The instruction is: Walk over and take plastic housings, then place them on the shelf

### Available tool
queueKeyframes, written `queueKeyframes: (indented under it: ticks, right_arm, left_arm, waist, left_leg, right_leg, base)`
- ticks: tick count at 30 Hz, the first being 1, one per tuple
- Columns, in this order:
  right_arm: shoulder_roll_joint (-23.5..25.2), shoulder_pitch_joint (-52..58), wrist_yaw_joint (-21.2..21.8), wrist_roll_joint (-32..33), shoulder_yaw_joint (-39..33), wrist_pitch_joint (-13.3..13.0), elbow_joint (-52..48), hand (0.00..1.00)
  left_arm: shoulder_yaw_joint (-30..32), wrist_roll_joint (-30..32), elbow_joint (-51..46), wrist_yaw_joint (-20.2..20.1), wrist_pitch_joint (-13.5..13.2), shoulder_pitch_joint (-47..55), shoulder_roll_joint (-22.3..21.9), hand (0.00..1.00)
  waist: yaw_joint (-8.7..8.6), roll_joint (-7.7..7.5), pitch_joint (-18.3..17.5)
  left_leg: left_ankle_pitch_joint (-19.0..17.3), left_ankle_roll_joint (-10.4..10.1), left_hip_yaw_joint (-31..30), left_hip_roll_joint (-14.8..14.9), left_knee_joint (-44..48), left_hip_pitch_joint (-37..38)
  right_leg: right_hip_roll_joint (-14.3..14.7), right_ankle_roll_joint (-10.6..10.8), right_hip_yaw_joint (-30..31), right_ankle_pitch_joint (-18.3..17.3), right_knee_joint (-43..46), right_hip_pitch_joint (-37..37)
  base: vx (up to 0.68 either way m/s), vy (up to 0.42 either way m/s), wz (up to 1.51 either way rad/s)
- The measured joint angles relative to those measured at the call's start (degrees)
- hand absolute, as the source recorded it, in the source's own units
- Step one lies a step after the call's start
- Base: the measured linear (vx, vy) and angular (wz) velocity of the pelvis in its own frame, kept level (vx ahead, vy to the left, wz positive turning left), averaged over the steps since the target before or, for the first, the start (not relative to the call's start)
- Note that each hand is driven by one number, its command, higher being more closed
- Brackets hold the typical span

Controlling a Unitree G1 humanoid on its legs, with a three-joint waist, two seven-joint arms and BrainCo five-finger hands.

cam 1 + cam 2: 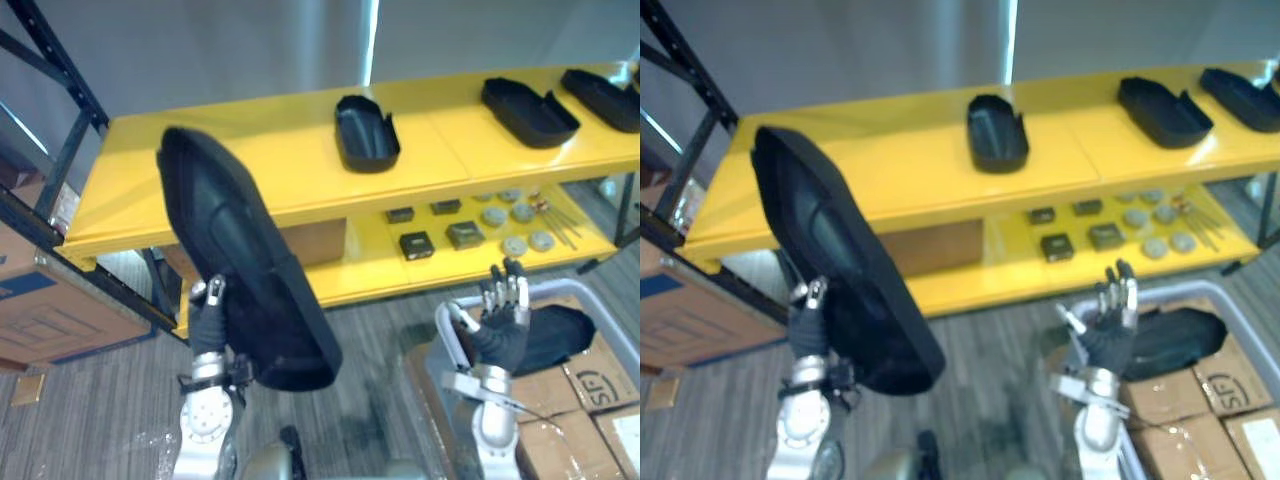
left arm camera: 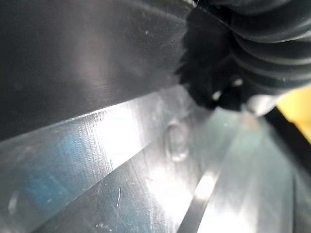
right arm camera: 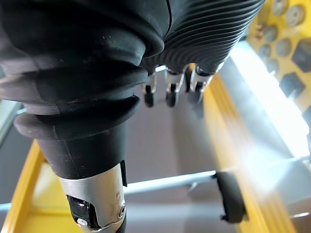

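Observation:
A large black plastic housing [image 1: 240, 260] stands tilted in front of the yellow shelf [image 1: 280, 175]. My left hand [image 1: 207, 320] grips it at its lower edge; its thumb shows on the near side. The housing's dark surface [image 2: 87, 53] lies close in the left wrist view. Low on the right, my right hand [image 1: 503, 325] is open and holds nothing, its fingers [image 3: 170, 92] straight. It hovers over a grey bin [image 1: 452, 345] where another black housing [image 1: 560, 335] lies. Three more housings sit on the shelf's top board: one in the middle [image 1: 366, 132] and two at the far right [image 1: 528, 110] [image 1: 605, 98].
The lower shelf board carries small black boxes [image 1: 416, 244] and round grey discs [image 1: 515, 228]. Cardboard boxes [image 1: 590, 390] lie in the bin, and another box [image 1: 40, 300] is at the left. A dark shelf frame [image 1: 60, 150] runs along the left side.

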Motion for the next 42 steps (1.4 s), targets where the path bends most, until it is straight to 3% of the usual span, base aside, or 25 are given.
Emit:
queueKeyframes:
  ticks: [2,4,6,7,8,9,10,14,16,17,18,19,21,22,23,24,25,26,29,30,32,33,34,37,42]
  right_arm:
    - [0.9,0.3,1.1,0.0,0.1,1.3,0.6,0.00]
    - [1.3,0.8,2.6,0.0,0.1,1.4,0.6,0.00]
    - [1.5,1.2,2.8,0.0,0.1,1.4,0.1,0.00]
    - [1.3,0.9,2.6,0.0,0.1,1.3,-0.1,0.00]
    - [0.7,1.0,2.1,-0.1,-0.1,1.0,-0.7,0.00]
    - [0.5,1.0,2.0,-0.1,-0.1,1.0,-0.8,0.00]
    - [0.5,0.9,0.4,-0.5,0.1,1.0,-0.8,0.00]
    - [0.6,0.5,-6.0,-6.7,0.2,0.9,-4.3,0.00]
    - [0.9,0.6,-9.0,-10.1,0.2,0.6,-6.8,0.00]
    - [0.8,1.1,-11.5,-12.6,0.2,0.3,-8.6,0.00]
    - [0.5,1.2,-14.0,-14.7,-0.3,-0.6,-10.3,0.00]
    - [0.6,1.2,-15.4,-15.7,-0.7,-0.9,-10.8,0.00]
    - [0.6,1.0,-21.2,-18.7,-4.0,-1.4,-11.2,0.00]
    - [0.6,0.9,-22.8,-19.2,-4.9,-1.4,-11.1,0.00]
    - [0.3,0.9,-25.4,-19.6,-6.9,-1.4,-10.9,0.00]
    - [-0.7,1.1,-28.1,-20.5,-9.1,-1.3,-10.7,0.00]
    - [-0.9,1.0,-29.4,-20.6,-9.9,-1.1,-9.9,0.00]
    - [-0.2,1.1,-31.4,-20.6,-10.9,-0.4,-7.9,0.00]
    - [3.2,4.3,-33.4,-19.9,-14.4,2.3,-4.1,0.00]
    - [3.8,5.1,-33.5,-18.8,-15.0,3.1,-3.3,0.00]
    - [6.1,8.8,-33.3,-15.1,-16.4,6.1,1.6,0.00]
    - [6.6,9.5,-33.1,-14.3,-16.7,6.6,2.9,0.00]
    - [7.0,11.7,-32.4,-12.6,-17.4,8.2,6.3,0.00]
    - [7.0,13.8,-30.4,-11.2,-19.0,10.1,12.3,0.00]
    - [7.0,14.4,-24.6,-10.0,-17.8,15.6,24.6,0.00]
  left_arm:
    - [0.9,0.0,-0.1,0.0,0.0,-0.4,0.4,1.00]
    - [1.4,-0.1,0.0,0.1,0.1,-0.5,1.1,1.00]
    - [1.3,0.0,0.0,0.1,0.2,-0.5,1.7,1.00]
    - [1.1,0.1,1.1,0.4,0.3,-0.5,1.1,1.00]
    - [0.1,0.2,1.4,0.7,0.6,0.0,0.1,1.00]
    - [-0.5,0.3,1.4,0.8,0.6,0.3,-0.4,1.00]
    - [-1.5,1.4,1.4,1.1,0.8,0.4,-1.1,1.00]
    - [-1.7,2.7,1.4,3.2,2.1,1.3,-1.1,1.00]
    - [-1.5,2.8,1.4,4.8,2.8,1.4,-0.7,1.00]
    - [-1.4,2.8,1.4,5.4,3.1,1.4,-0.6,1.00]
    - [-0.9,2.8,1.4,5.7,3.5,1.4,-0.9,1.00]
    - [-0.8,2.9,1.4,5.9,3.8,1.4,-0.9,1.00]
    - [-0.4,3.0,1.4,6.3,4.2,1.1,-0.9,1.00]
    - [-0.4,3.1,1.4,6.4,4.3,0.9,-0.9,1.00]
    - [-0.4,3.3,1.4,6.5,4.4,0.8,-0.9,1.00]
    - [-0.3,4.6,1.4,7.2,4.8,1.0,-1.1,1.00]
    - [0.1,4.8,1.6,7.5,5.2,1.1,-1.1,1.00]
    - [1.3,4.8,1.8,8.2,6.2,1.0,-0.4,1.00]
    - [4.5,4.8,1.7,10.3,8.9,0.6,1.6,1.00]
    - [4.9,4.8,1.7,10.7,9.6,0.6,1.9,1.00]
    - [7.4,5.1,0.6,11.4,13.8,0.9,2.1,1.00]
    - [8.0,5.2,0.0,11.3,15.1,1.2,2.0,1.00]
    - [8.6,5.4,-0.4,11.3,18.2,1.2,2.1,1.00]
    - [9.0,7.3,-0.5,11.4,22.2,0.9,2.5,1.00]
    - [12.3,6.7,6.0,10.7,31.6,-10.6,11.2,1.00]
  waist:
    - [-0.71,0.10,-0.6]
    - [-1.03,-0.04,-0.7]
    - [-0.96,-1.53,-1.3]
    - [-1.01,-1.09,-1.5]
    - [-1.15,0.57,-1.7]
    - [-1.21,1.06,-1.9]
    - [-1.07,1.91,-2.4]
    - [-0.91,2.06,-2.5]
    - [-0.67,1.17,-1.8]
    - [-0.49,0.51,-1.6]
    - [-0.18,1.05,-1.3]
    - [-0.03,1.04,-1.2]
    - [0.10,1.24,-1.6]
    - [0.10,1.17,-1.6]
    - [0.05,1.09,-1.5]
    - [-0.22,2.58,-1.9]
    - [-0.32,3.18,-2.0]
    - [-1.11,1.74,-2.2]
    - [-1.36,-1.35,-3.1]
    - [-1.40,-1.61,-3.3]
    - [-2.04,-2.10,-3.7]
    - [-2.34,-2.04,-3.7]
    - [-2.73,-1.30,-4.2]
    - [-3.13,0.35,-5.0]
    - [-4.07,2.16,-6.5]
  left_leg:
    - [-0.2,0.5,0.3,0.7,-0.8,1.1]
    - [-0.3,0.2,0.3,1.3,-0.8,1.5]
    - [-1.0,-1.2,1.0,0.5,0.4,1.5]
    - [-1.8,-1.8,0.7,0.5,1.1,1.6]
    - [-2.0,-2.1,0.8,1.3,0.7,1.7]
    - [-2.0,-2.1,0.9,1.5,0.4,1.6]
    - [-2.0,-2.2,1.1,2.1,-0.2,1.6]
    - [-4.1,-4.1,1.5,4.1,2.0,2.6]
    - [-5.7,-5.0,1.2,5.3,11.1,0.1]
    - [-5.7,-4.9,1.1,6.7,21.0,-3.9]
    - [-5.5,-4.6,1.0,8.5,28.5,-7.1]
    - [-5.8,-4.2,1.2,8.8,30.0,-7.4]
    - [-7.9,-1.3,1.0,8.6,23.4,-6.2]
    - [-7.8,-1.4,0.8,8.4,20.9,-6.3]
    - [-5.9,-2.9,-0.4,7.4,13.6,-5.3]
    - [0.8,-4.2,-2.0,7.7,6.0,-3.9]
    - [-0.1,-7.3,-2.4,7.5,4.7,-2.4]
    - [-0.1,-6.8,-1.2,5.3,2.7,-1.0]
    - [0.3,-5.7,1.2,2.2,-0.8,1.0]
    - [0.3,-5.6,1.5,2.0,-1.2,1.3]
    - [0.3,-5.6,2.5,1.8,-2.4,2.2]
    - [0.3,-5.6,2.7,1.8,-2.8,2.6]
    - [0.3,-5.7,3.1,2.0,-3.6,3.0]
    - [0.3,-5.7,4.5,2.4,-4.6,3.9]
    - [0.4,-5.9,5.9,3.5,-5.8,5.2]
  right_leg:
    - [2.0,-0.3,0.0,-3.5,-2.8,-1.8]
    - [4.8,-0.5,0.1,-3.6,-9.6,-3.2]
    - [6.0,-1.5,0.3,2.5,-18.9,-3.9]
    - [6.3,-0.3,0.1,2.5,-20.0,-3.3]
    - [7.1,-0.5,0.0,3.2,-22.3,-2.5]
    - [7.5,-0.5,0.0,3.5,-23.3,-2.3]
    - [8.2,-0.7,-0.1,4.0,-24.9,-1.8]
    - [9.8,-1.4,-0.1,3.0,-26.3,0.5]
    - [9.7,-2.0,0.1,1.0,-26.0,1.8]
    - [9.5,-2.4,0.3,0.6,-25.7,2.6]
    - [9.6,-2.5,0.5,0.5,-26.0,3.9]
    - [9.4,-2.5,0.5,0.5,-26.1,4.4]
    - [7.7,-1.6,2.0,0.7,-26.0,4.9]
    - [6.9,-1.5,2.4,0.8,-26.0,4.8]
    - [5.3,-0.1,3.3,0.7,-25.8,4.2]
    - [5.1,2.0,4.3,-0.2,-25.2,3.7]
    - [4.9,2.8,5.0,-0.6,-24.9,3.6]
    - [2.9,2.9,5.9,-0.7,-25.3,3.6]
    - [0.0,4.2,6.9,0.1,-26.9,3.6]
    - [-0.2,4.5,7.0,0.3,-27.3,3.7]
    - [-0.3,5.1,7.0,0.8,-27.5,3.8]
    - [-0.2,5.1,7.0,0.8,-27.5,3.8]
    - [0.0,5.1,7.0,1.1,-27.5,3.7]
    - [0.4,5.0,6.8,1.6,-27.6,3.7]
    - [1.6,4.4,6.5,3.2,-27.6,3.7]
  base:
    - [0.13,0.034,0.00]
    - [0.13,-0.035,0.02]
    - [0.13,-0.084,-0.08]
    - [0.17,-0.103,-0.09]
    - [0.17,-0.099,-0.08]
    - [0.18,-0.068,-0.07]
    - [0.13,-0.059,-0.04]
    - [0.11,-0.050,-0.08]
    - [0.08,-0.038,-0.05]
    - [0.10,-0.003,-0.10]
    - [0.10,-0.003,-0.18]
    - [0.10,0.078,-0.24]
    - [0.16,0.156,-0.18]
    - [0.15,0.216,-0.14]
    - [0.09,0.244,-0.24]
    - [0.08,0.289,-0.36]
    - [0.09,0.307,-0.40]
    - [0.06,0.240,-0.30]
    - [0.07,0.194,-0.24]
    - [0.08,0.110,-0.21]
    - [0.08,0.047,-0.15]
    - [0.04,-0.009,-0.12]
    - [0.03,-0.018,-0.10]
    - [0.03,-0.018,-0.21]
    - [-0.04,-0.027,-0.14]
